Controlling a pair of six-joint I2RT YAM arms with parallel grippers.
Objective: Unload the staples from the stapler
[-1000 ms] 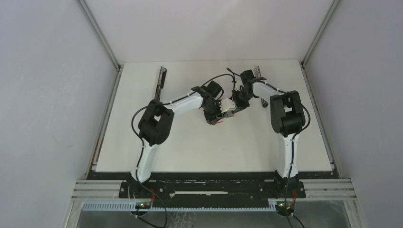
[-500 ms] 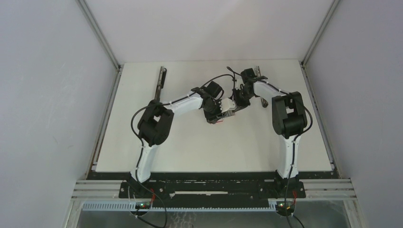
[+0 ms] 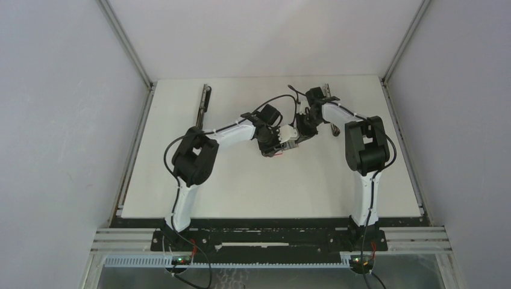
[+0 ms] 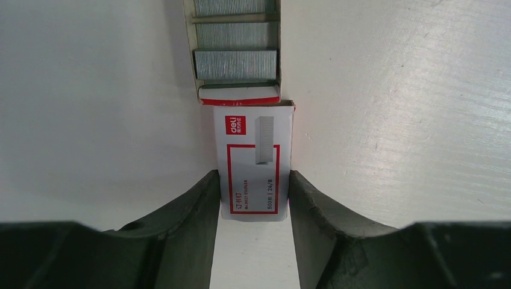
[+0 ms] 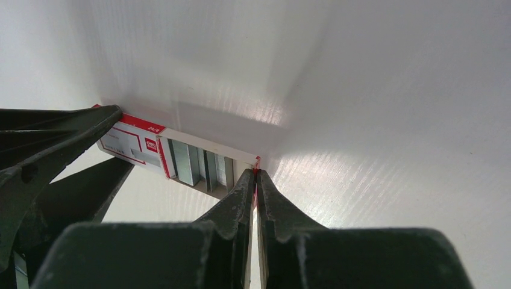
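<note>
My left gripper [image 4: 254, 180] is shut on the sleeve of a small red-and-white staple box [image 4: 254, 159], one finger pressing each long side. The box's inner tray [image 5: 208, 158] is slid partly out, and grey staples [image 4: 235, 64] lie in it in rows. My right gripper [image 5: 255, 173] is shut on the red-edged end flap of that tray. In the top view both grippers meet at the box [image 3: 282, 143] in mid-table. A long thin dark stapler [image 3: 203, 103], opened out flat, lies at the back left, well away from both grippers.
A small dark-and-metal item [image 3: 328, 91] lies at the back behind the right arm. The white table [image 3: 253, 186] is walled on the left, right and back. The two forearms lean in toward each other over its middle.
Both grippers and the box have stayed almost in place. The left elbow has swung slightly left. Both grips hold as before.
</note>
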